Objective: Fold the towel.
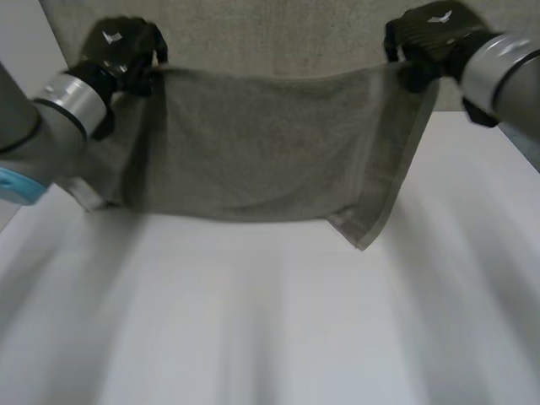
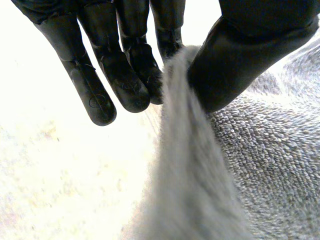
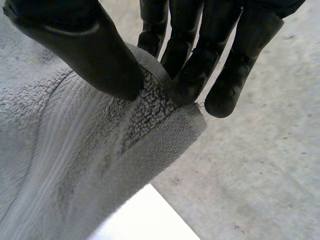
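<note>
The grey towel (image 1: 261,143) hangs over the white bench (image 1: 270,329), stretched between two hands. The left hand (image 1: 122,51) pinches one top corner between its thumb and fingers. The right hand (image 1: 426,42) pinches the other top corner the same way. To fold it well, I think both hands should move together. They should hold the top edge tight and level, then lay it down so the corners meet.

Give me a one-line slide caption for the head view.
Left hand and right hand each pinch a corner of the towel, holding it spread between them over the table.
</note>
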You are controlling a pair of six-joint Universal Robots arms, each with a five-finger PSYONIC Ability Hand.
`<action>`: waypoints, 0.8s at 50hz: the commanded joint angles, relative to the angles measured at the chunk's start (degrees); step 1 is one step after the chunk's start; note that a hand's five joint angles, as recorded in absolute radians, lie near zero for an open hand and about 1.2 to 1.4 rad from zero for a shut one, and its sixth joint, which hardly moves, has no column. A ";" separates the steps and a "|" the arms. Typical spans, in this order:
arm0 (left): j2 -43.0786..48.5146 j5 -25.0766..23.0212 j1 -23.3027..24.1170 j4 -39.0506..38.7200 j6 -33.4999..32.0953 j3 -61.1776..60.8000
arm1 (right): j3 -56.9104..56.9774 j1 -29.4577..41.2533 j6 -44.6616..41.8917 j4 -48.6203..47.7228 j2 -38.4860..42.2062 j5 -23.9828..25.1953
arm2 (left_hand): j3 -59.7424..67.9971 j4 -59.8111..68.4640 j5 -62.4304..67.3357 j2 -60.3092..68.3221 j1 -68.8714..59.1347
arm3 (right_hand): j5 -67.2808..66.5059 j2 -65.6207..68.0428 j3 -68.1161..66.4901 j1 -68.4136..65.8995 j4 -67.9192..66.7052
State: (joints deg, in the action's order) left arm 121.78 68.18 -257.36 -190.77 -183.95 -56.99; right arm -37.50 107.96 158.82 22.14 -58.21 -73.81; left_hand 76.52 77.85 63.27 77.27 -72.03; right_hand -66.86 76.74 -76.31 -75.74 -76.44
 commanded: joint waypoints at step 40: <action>4.70 -8.94 -0.95 -18.15 -9.30 -23.86 | -16.86 1.21 -11.43 -0.57 1.55 0.43 | -0.99 -2.32 2.26 -1.74 -3.49 | -3.14 3.26 -3.69 -4.26 -3.56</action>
State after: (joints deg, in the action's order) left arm 126.39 59.73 -258.33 -210.46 -188.28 -73.16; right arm -37.29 110.28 149.10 29.17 -48.56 -73.67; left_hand 76.51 77.83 63.62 77.23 -72.07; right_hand -67.16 76.76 -76.32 -75.74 -76.44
